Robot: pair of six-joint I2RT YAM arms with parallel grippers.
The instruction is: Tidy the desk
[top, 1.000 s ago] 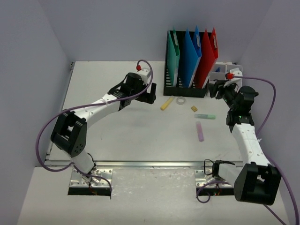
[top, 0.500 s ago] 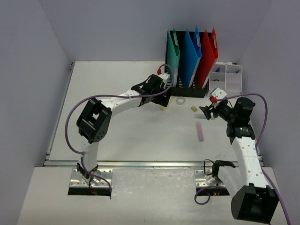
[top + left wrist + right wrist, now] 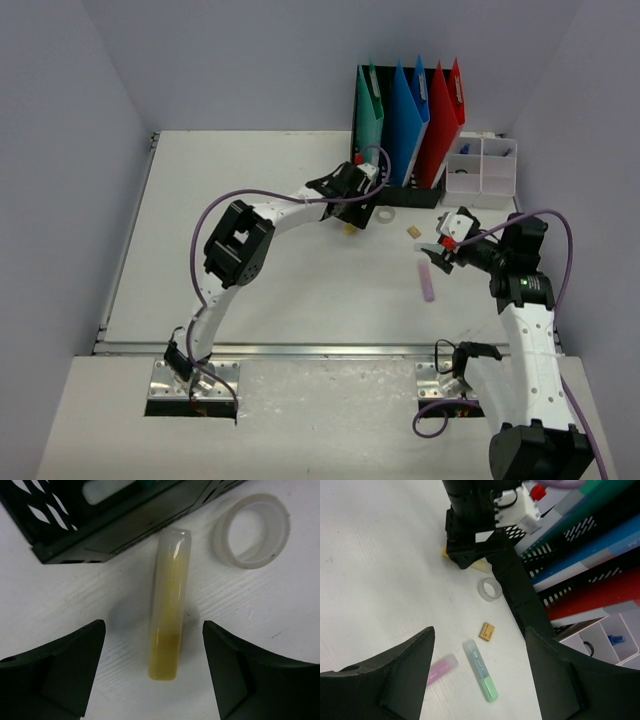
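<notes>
The white desk holds loose stationery near its back right. My left gripper is open and hangs low over a yellow highlighter, one finger on each side, not touching it. A clear tape ring lies just right of it. My right gripper is open and empty above a green highlighter, a pink highlighter and a small tan eraser. In the right wrist view the open right gripper frames the eraser and the pink highlighter.
A black mesh file holder with green, blue and red folders stands at the back, just behind the yellow highlighter. A white compartment box sits to its right. Grey walls close in both sides.
My left gripper has swung right from the desk's middle to over the yellow highlighter. My right gripper has come forward from the compartment box to over the green highlighter.
</notes>
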